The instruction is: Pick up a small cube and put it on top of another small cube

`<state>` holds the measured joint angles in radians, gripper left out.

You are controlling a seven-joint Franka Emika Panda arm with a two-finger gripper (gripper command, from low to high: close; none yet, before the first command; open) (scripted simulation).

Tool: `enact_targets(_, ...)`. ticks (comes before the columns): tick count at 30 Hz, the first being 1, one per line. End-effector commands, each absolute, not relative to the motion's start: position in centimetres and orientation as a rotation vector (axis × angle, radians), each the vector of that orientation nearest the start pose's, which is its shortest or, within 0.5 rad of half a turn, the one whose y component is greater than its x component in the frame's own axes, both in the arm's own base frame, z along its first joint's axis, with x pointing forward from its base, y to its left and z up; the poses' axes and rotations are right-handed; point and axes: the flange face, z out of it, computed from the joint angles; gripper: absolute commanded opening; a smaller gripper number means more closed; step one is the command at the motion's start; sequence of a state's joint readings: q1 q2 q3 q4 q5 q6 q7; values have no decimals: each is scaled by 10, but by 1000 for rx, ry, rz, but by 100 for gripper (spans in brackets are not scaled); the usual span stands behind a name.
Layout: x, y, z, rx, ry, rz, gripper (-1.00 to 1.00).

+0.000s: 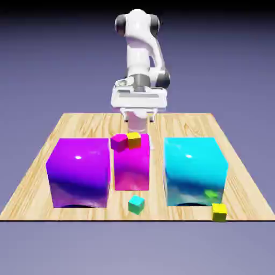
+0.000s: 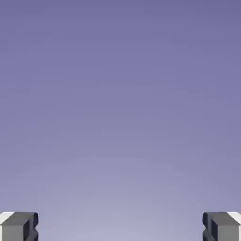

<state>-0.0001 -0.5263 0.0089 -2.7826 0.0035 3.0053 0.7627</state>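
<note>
1. The small teal cube [image 1: 136, 204] sits alone on the wooden surface [image 1: 32, 177], near the front edge. It lies just in front of the magenta block [image 1: 132, 169], not touching it.
2. Taking that cube as the marker: a large purple block [image 1: 79, 172] stands behind it toward the exterior view's left, and the magenta block rises directly behind it.
3. A tiny yellow cube [image 1: 218, 212] rests off to the exterior view's right of the teal cube, just beside the cyan block's front corner.
4. Behind the teal cube, around the magenta block's top, show a small magenta cube [image 1: 118, 142] and a small orange-yellow cube [image 1: 134, 140], side by side.
5. The end effector [image 1: 138, 121] hangs behind the magenta block, well apart from the teal cube. The magenta block stands between them.
6. In the hand view the two fingertips [image 2: 19, 227] sit far apart at the bottom corners with only the blue-violet backdrop between them: spread wide, holding nothing.
7. In the exterior view the finger ends show clear above the magenta block and the two small cubes.
</note>
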Motion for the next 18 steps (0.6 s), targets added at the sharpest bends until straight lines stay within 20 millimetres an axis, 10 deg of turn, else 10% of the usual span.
enact_targets(1, 408, 2, 443, -2519, 1035, -934, 0)
enact_targets(18, 509, -20, 275, -2567, 1704, -6, 0)
